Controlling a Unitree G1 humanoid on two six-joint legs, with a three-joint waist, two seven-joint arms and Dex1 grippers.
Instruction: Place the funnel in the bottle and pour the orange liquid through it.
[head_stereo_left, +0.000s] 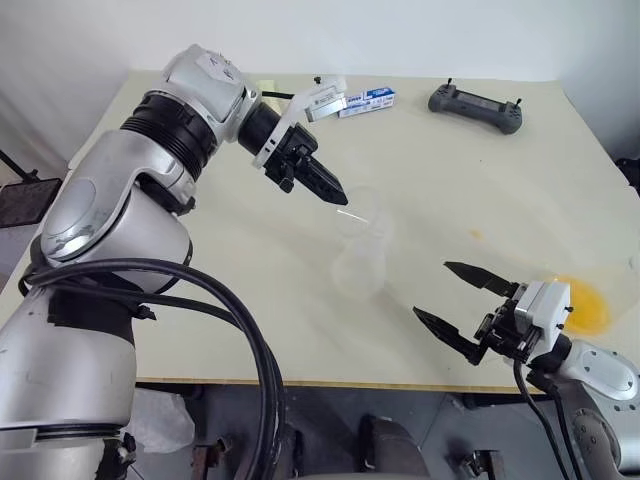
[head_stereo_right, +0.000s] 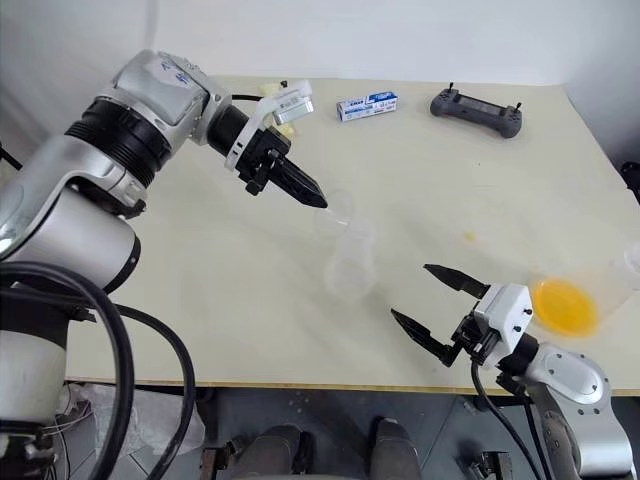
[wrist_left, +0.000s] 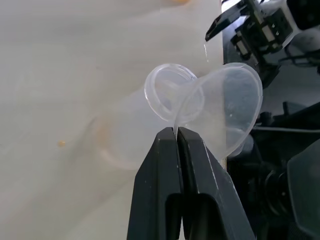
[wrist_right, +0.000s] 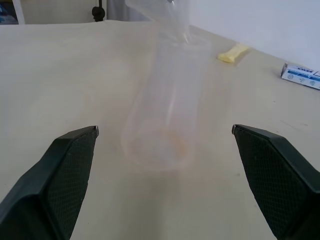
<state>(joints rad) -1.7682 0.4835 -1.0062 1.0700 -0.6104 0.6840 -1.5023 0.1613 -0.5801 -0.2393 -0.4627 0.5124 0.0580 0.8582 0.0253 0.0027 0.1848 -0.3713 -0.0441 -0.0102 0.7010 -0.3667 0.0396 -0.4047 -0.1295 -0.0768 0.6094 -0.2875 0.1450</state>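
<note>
The transparent bottle (head_stereo_left: 360, 268) stands upright in the middle of the table. My left gripper (head_stereo_left: 335, 192) is shut on the rim of the clear funnel (wrist_left: 227, 107) and holds it tilted right at the bottle's neck (wrist_left: 169, 91). I cannot tell whether the stem is inside the neck. The orange liquid (head_stereo_right: 565, 305) sits in a clear cup near the table's right front edge. My right gripper (head_stereo_left: 465, 300) hovers open just left of that cup, its fingers pointing toward the bottle (wrist_right: 160, 115) and nothing between them.
A dark remote controller (head_stereo_left: 475, 105) and a blue-and-white box (head_stereo_left: 367, 102) lie at the back of the table, with a pale yellow stick (wrist_right: 232, 54) near them. A small orange drop (head_stereo_left: 476, 235) marks the tabletop (head_stereo_left: 250, 330) right of the bottle.
</note>
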